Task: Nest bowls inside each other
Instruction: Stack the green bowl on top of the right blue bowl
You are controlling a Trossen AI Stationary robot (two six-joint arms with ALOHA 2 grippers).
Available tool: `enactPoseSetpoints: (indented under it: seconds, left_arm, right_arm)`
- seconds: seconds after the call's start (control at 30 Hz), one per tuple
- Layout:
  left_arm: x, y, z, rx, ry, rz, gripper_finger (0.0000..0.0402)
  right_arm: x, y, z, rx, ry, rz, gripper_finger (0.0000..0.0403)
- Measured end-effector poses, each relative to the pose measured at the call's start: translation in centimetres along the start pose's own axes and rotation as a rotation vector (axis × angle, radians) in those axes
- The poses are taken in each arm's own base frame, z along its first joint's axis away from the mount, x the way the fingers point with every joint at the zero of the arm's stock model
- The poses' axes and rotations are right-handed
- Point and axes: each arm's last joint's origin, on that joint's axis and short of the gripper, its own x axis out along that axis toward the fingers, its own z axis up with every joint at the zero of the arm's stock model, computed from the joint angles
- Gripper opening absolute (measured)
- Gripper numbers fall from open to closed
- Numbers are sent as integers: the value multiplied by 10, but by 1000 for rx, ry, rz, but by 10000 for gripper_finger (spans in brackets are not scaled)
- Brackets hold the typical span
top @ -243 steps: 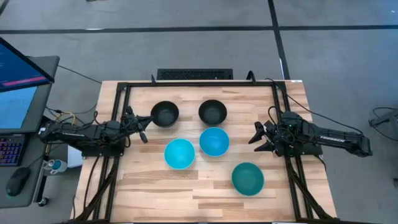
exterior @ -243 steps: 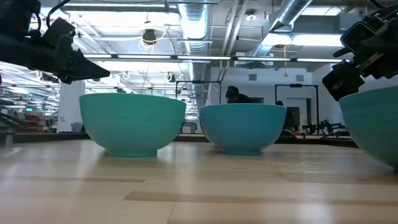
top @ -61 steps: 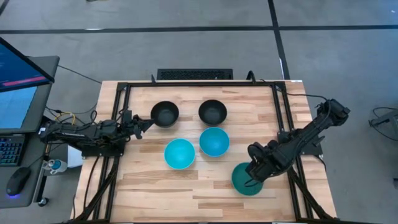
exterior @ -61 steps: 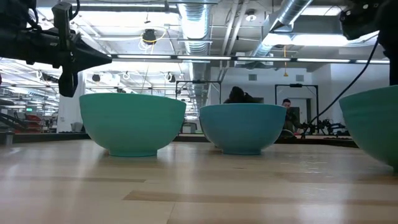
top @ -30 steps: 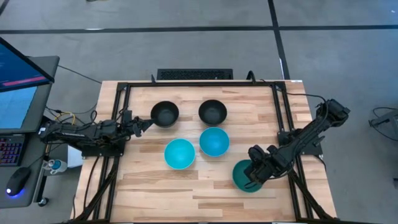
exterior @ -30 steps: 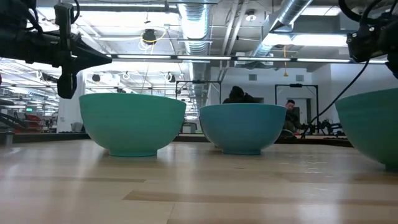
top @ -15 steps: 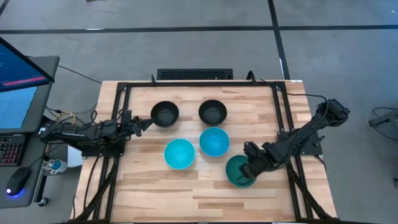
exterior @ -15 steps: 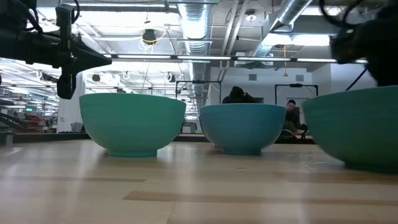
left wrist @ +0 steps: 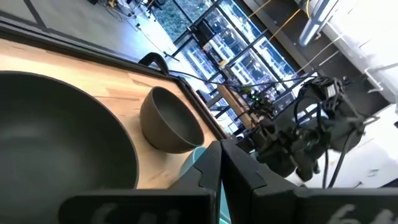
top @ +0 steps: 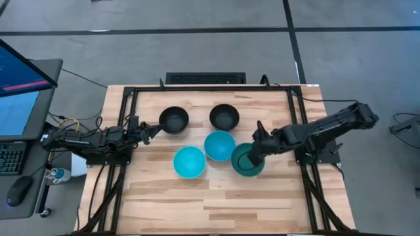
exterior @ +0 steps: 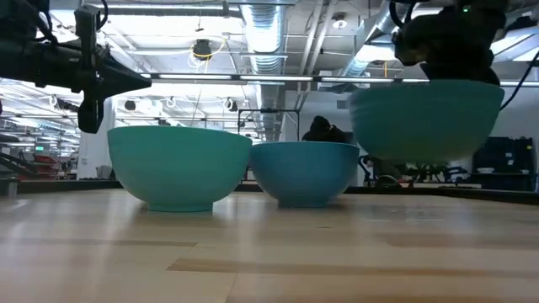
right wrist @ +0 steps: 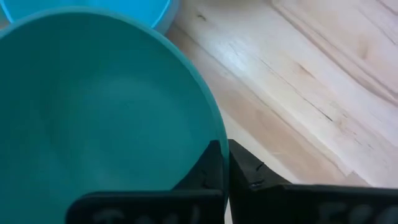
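Note:
My right gripper (top: pixel 253 153) is shut on the teal-green bowl (top: pixel 246 162) and holds it above the table (exterior: pixel 425 118), right beside a cyan bowl (top: pixel 220 145). A second cyan bowl (top: pixel 189 162) stands on its base to the left. Two black bowls (top: pixel 174 120) (top: pixel 224 117) stand on their bases farther back. My left gripper (top: pixel 151 131) is shut and empty, level, just left of the left black bowl (left wrist: pixel 56 143). My right gripper pinches the teal-green bowl's rim (right wrist: pixel 214 134) on the side toward the table's right, one finger inside the bowl and one outside. The fingers come slanting down from the right. The bowl is lifted clear of the table, mouth up and about level.
A black metal frame (top: pixel 125 98) runs around the wooden tabletop. There is bare wood (top: pixel 197 203) along the near edge. A monitor and keyboard (top: pixel 20 85) stand off the table's left side. A person shows in the room beyond (exterior: pixel 320 128).
My right gripper has carried the teal-green bowl up off the table, toward the far edge and the left, up to the right-hand cyan bowl. That cyan bowl has slid a little to the left. My left gripper has tilted up to level and risen slightly.

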Motion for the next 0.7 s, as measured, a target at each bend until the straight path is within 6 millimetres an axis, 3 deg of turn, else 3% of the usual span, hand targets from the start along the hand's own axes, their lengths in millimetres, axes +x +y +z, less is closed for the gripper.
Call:
enactPoseSetpoints:
  seconds: [0.27, 0.7]
  left_arm:
    - [0, 3, -1, 75, 4, 35, 0]
    - [0, 7, -5, 103, 36, 81, 0]
  right_arm:
    - [-2, -12, 13, 57, 26, 26, 11]
    - [2, -16, 37, 143, -34, 112, 14]
